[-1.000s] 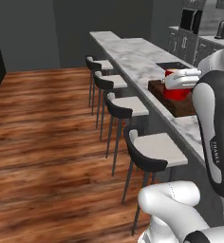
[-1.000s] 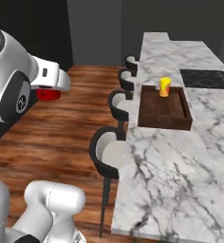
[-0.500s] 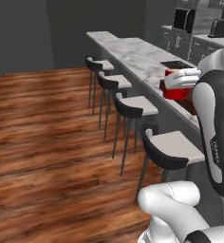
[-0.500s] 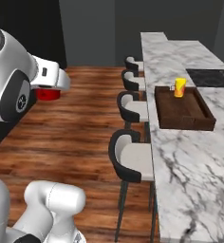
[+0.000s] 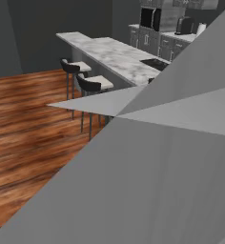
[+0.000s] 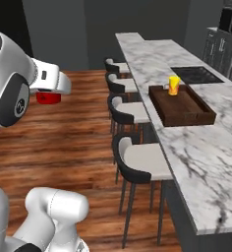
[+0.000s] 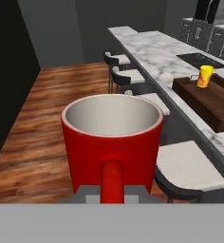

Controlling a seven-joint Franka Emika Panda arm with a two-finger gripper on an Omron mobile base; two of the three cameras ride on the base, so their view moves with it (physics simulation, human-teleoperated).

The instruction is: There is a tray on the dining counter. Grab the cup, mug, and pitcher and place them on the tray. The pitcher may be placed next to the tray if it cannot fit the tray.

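The red mug [image 6: 48, 98] hangs in the air over the wooden floor, left of the stools, with my gripper [image 6: 49, 91] shut on it. In the hand view the mug [image 7: 112, 142] is close up and upright, its handle toward the camera and its pale inside empty. The dark brown tray [image 6: 183, 107] lies on the dining counter [image 6: 206, 162], with the yellow cup [image 6: 173, 85] standing upright in its far corner. From the hand, the tray [image 7: 213, 103] and cup [image 7: 205, 76] sit to the right. The pitcher is out of view.
Several black-and-white bar stools [image 6: 137, 160] line the counter's near side, between the mug and the tray. A black cooktop [image 6: 196, 75] is set into the counter beyond the tray. Open wooden floor [image 6: 78, 142] lies to the left. Large flat grey shapes [image 5: 162, 181] block the left base view's lower right.
The whole scene has shifted in both base views, so the base has turned right and shifted sideways to the left. The mug stays in my shut gripper. Grey shapes now cover much of the left base view.
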